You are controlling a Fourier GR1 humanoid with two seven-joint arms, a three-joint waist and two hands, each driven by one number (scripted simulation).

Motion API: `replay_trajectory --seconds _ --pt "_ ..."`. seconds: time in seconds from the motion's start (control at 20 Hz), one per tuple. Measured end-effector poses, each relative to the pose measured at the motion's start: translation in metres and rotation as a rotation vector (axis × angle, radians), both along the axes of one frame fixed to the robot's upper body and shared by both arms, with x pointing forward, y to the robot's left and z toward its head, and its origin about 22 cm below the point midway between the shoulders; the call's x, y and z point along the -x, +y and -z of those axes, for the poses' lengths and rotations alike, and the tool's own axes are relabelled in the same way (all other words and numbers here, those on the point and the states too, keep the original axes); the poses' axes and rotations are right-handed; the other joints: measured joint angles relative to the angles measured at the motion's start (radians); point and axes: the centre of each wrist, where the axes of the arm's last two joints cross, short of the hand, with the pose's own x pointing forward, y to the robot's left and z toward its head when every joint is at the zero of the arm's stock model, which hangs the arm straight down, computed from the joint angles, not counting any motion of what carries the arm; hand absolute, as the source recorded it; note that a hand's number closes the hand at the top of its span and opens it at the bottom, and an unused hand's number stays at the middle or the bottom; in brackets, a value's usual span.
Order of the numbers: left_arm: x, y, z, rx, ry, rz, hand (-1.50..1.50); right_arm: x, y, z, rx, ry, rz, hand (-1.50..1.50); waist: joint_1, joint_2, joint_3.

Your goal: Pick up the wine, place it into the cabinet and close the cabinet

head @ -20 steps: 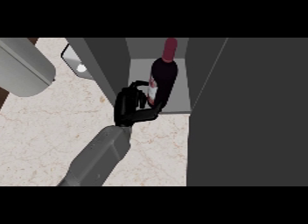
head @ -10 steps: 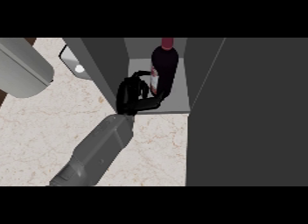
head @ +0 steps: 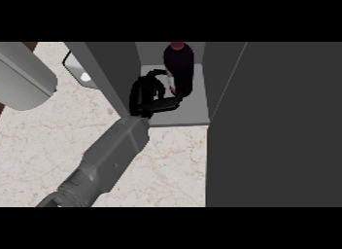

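A dark wine bottle (head: 181, 63) with a red top is held in my hand inside the open cabinet (head: 192, 115). My left hand (head: 148, 95) reaches into the cabinet from the lower left. Its fingers curl against the bottle's left side and the thumb sits by the base. The hand hides the bottle's lower left part. My right hand does not show.
The cabinet's dark open door (head: 282, 126) fills the right side. Its grey left wall (head: 109, 73) stands just left of my hand. A big grey cylinder (head: 16, 73) lies at the upper left, a small white object (head: 80, 73) beside it. Marbled counter (head: 174, 165) spreads below.
My left hand has carried the bottle deeper into the cabinet. The bottle went from near the opening to further inside.
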Motion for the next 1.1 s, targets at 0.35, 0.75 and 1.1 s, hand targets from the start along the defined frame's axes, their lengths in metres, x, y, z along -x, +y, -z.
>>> replay_trajectory --seconds 0.35,0.75,1.1 --pt "-0.005 0.008 0.003 -0.036 0.049 -0.039 1.5 0.002 0.001 -0.002 0.001 -0.004 -0.009 -1.5 -0.01 0.003 0.0" --pt "-0.003 0.019 0.014 -0.02 0.018 -0.093 1.5 0.004 0.004 0.0 0.006 -0.006 -0.013 -1.5 -0.017 0.008 -0.003" --pt "-0.004 0.019 0.013 -0.027 -0.066 -0.087 -1.5 0.005 0.002 -0.004 0.013 -0.014 -0.009 -1.5 -0.015 0.015 -0.009"
